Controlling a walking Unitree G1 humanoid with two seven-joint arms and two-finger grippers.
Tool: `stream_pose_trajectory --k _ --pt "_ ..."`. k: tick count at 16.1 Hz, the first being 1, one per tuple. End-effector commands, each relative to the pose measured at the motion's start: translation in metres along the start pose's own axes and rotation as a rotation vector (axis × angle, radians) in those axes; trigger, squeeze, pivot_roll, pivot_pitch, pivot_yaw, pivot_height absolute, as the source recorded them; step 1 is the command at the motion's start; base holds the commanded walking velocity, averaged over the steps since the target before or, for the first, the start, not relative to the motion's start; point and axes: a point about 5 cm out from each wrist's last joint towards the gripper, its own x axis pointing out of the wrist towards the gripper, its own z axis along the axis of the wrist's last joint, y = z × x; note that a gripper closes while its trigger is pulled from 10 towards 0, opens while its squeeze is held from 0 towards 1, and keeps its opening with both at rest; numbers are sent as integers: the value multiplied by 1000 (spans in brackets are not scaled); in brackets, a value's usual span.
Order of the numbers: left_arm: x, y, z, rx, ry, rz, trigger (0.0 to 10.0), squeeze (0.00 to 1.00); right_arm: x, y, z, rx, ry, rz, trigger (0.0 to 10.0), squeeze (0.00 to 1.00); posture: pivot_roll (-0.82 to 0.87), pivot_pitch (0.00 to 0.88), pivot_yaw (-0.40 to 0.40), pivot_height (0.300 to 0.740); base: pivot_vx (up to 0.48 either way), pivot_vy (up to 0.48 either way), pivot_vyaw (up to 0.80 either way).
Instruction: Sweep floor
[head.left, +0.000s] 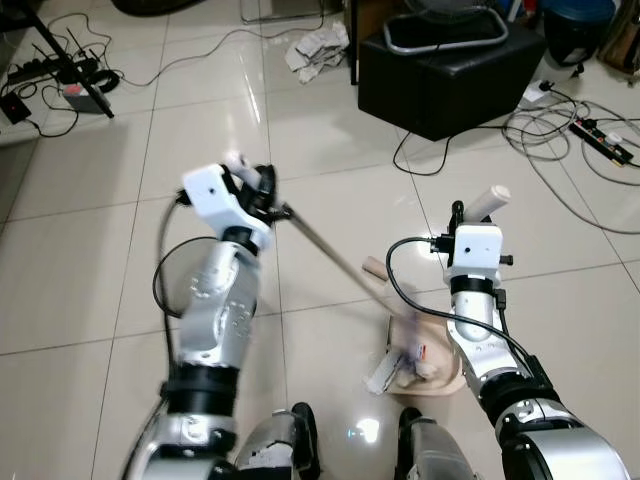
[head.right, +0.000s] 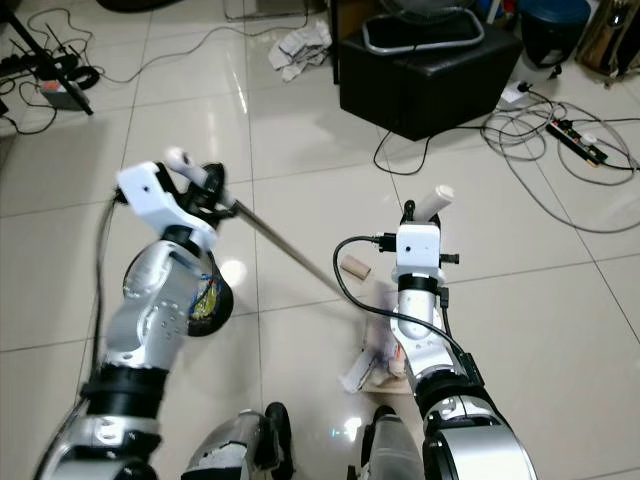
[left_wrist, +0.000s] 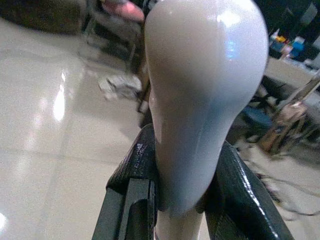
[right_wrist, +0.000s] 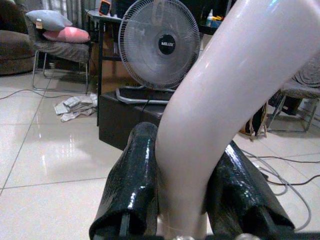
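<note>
I had the left gripper (left_wrist: 182, 200) pinching the broom handle (head.left: 325, 250), shaft slanting down-right to the dustpan (head.left: 430, 375), whose handle (right_wrist: 210, 125) the right gripper (right_wrist: 192, 200), nearer, clamped.

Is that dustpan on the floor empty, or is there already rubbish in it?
Not empty. The dustpan lies flat on the tiles by the right gripper's arm and holds crumpled scraps; what they are is too blurred to tell.

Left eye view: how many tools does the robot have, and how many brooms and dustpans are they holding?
Tools: 2, the left tool and the right tool
Broom: 1, in the left tool
Dustpan: 1, in the right tool
Total: 4
</note>
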Motion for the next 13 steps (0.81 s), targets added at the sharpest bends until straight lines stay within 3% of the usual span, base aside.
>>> stream_pose_trajectory --k 1,2,4,6,8,9,13 --pt "1 11 13 70 -69 17 10000 0 -13 3 -11 14 53 10 10000 0 135 235 136 740 0 0 0" --pt "1 13 14 83 -73 17 10000 0 -13 3 -11 14 53 10 10000 0 135 237 136 740 0 0 0" --pt "0 20 12 191 -62 -24 10000 0 -14 -1 -11 33 46 -8 10000 0 123 229 135 740 0 0 0" --pt "-4 24 1 269 -32 -51 10000 0 -14 -9 -11 99 51 -65 10000 0 117 220 134 740 0 0 0" --pt "-8 26 -15 286 27 -55 10000 0 -16 -19 -15 154 69 -125 10000 0 110 190 135 740 0 0 0" --pt "-16 21 -33 293 83 -79 10000 0 -20 -33 -18 220 73 -202 10000 0 99 176 135 740 0 0 0" --pt "-18 22 -44 308 99 -93 10000 0 -25 -44 -16 280 34 -225 10000 0 58 130 125 740 0 0 0"
